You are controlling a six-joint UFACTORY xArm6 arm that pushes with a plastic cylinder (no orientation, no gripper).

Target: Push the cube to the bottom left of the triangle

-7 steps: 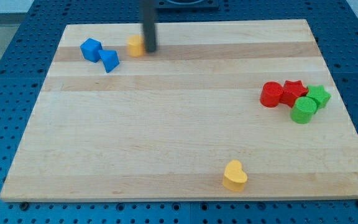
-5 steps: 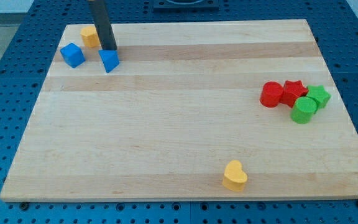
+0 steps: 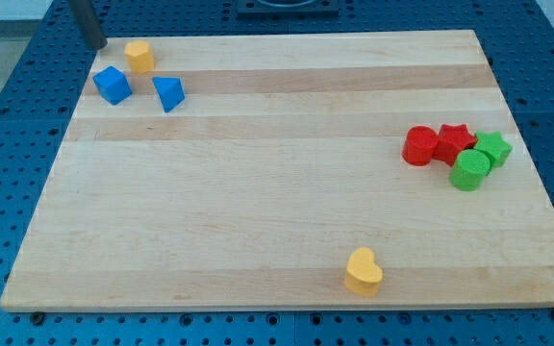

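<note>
The blue cube (image 3: 113,85) lies near the board's top left corner. The blue triangle (image 3: 169,93) lies just to its right, with a small gap between them. My tip (image 3: 94,44) is off the board's top left corner, above and a little left of the cube, touching no block. A small yellow block (image 3: 139,55) lies at the top edge, above the gap between cube and triangle.
A red cylinder (image 3: 419,145), a red star (image 3: 455,137), a green star (image 3: 493,148) and a green cylinder (image 3: 470,170) cluster at the view's right. A yellow heart (image 3: 363,270) lies near the bottom edge. The wooden board (image 3: 277,231) sits on a blue perforated table.
My tip swept left along the top edge, pushing the yellow block and the cube left, then moved off past the top left corner. The cube and triangle are now apart.
</note>
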